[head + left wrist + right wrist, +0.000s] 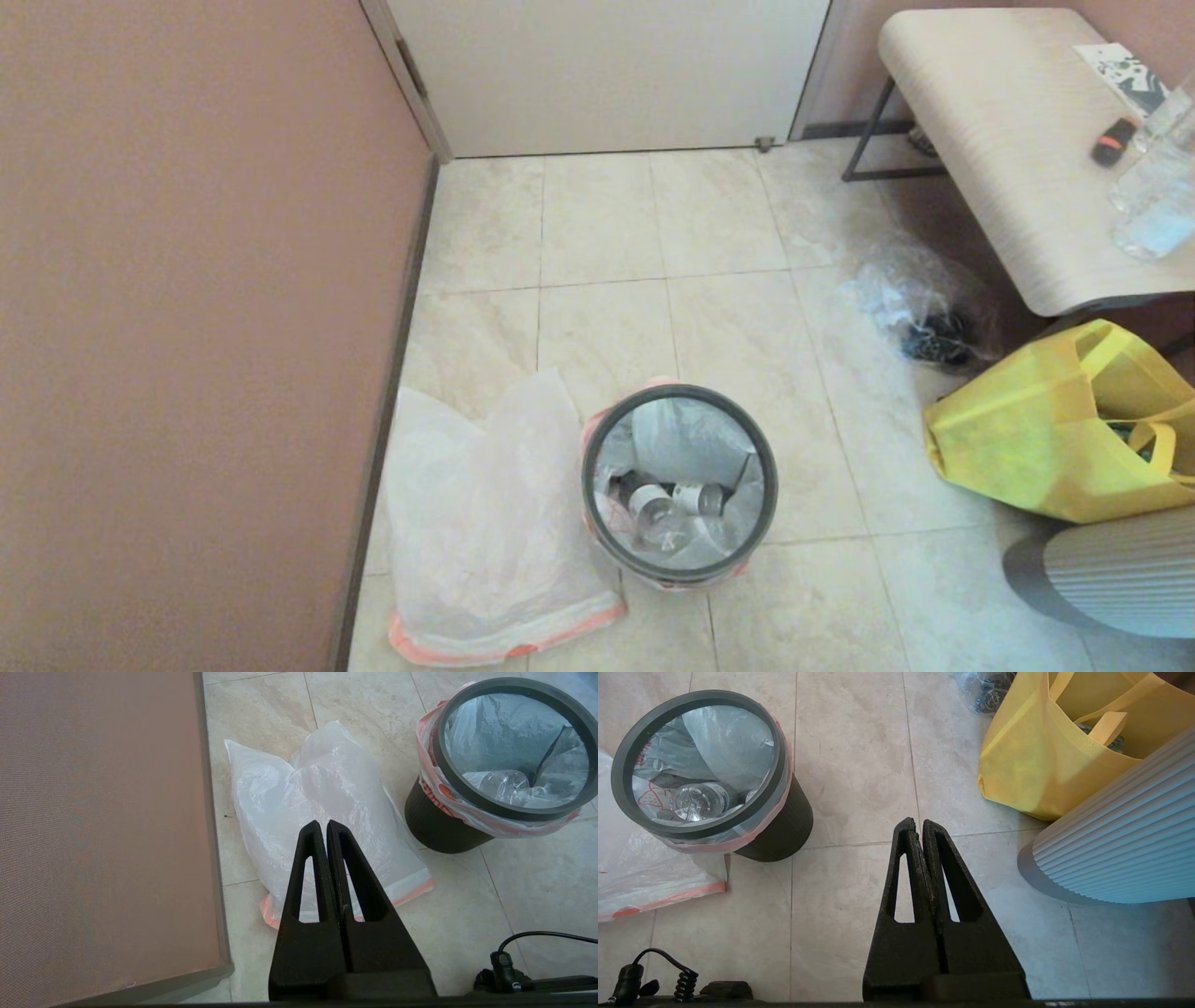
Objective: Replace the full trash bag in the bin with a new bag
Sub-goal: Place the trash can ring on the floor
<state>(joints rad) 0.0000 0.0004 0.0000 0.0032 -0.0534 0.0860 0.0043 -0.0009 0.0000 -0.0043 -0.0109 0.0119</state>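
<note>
The small round black bin (679,569) stands on the tiled floor, with a thin dark grey hoop (588,467) round its top. The hoop clamps a translucent bag with an orange hem (432,788), which holds plastic bottles (667,509). A flat, empty new bag (485,523) with an orange hem lies on the floor just left of the bin. My left gripper (323,825) hangs shut over the new bag, holding nothing. My right gripper (919,823) is shut above bare floor to the right of the bin (780,826). Neither gripper shows in the head view.
A pink wall (187,327) runs along the left, close to the new bag. A yellow shopping bag (1036,439), a ribbed white object (1120,569), a clear bag of dark items (924,308) and a bench (1008,140) stand to the right. A door (607,75) lies ahead.
</note>
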